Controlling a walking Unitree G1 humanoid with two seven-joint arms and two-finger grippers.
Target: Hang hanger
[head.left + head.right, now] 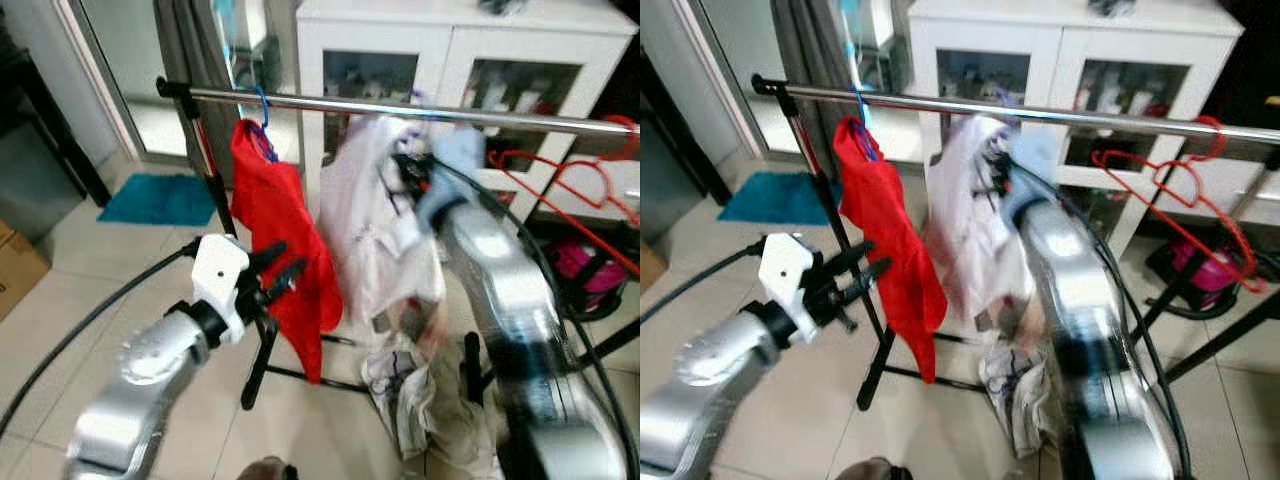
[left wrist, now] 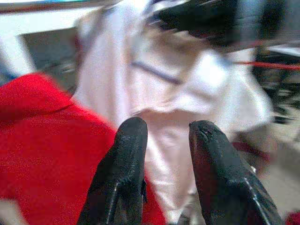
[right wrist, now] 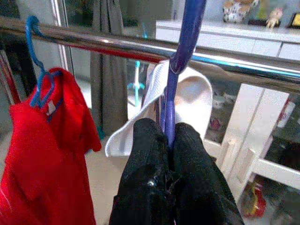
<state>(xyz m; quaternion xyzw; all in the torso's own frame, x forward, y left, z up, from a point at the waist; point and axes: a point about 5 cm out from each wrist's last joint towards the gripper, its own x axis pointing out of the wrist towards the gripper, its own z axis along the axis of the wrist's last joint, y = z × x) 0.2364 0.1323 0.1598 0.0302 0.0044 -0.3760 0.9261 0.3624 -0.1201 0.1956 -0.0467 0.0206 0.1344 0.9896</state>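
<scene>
- From the head views we see the right gripper (image 1: 415, 170) raised to the long chrome clothes rail (image 1: 400, 108), buried in a white shirt (image 1: 370, 215) beside a red shirt (image 1: 285, 240) hanging on a blue hanger (image 1: 262, 125).
- The right wrist view adds what they hide: the fingers (image 3: 145, 154) pressed together on the stem of a purple plastic hanger (image 3: 180, 61), its top reaching up across the rail, the white collar draped around it.
- The left gripper (image 1: 275, 275) hovers low beside the red shirt; its wrist view shows the fingers (image 2: 124, 164) spread, holding nothing.
- We note an empty red wire hanger (image 1: 1170, 190) further along the rail.
</scene>
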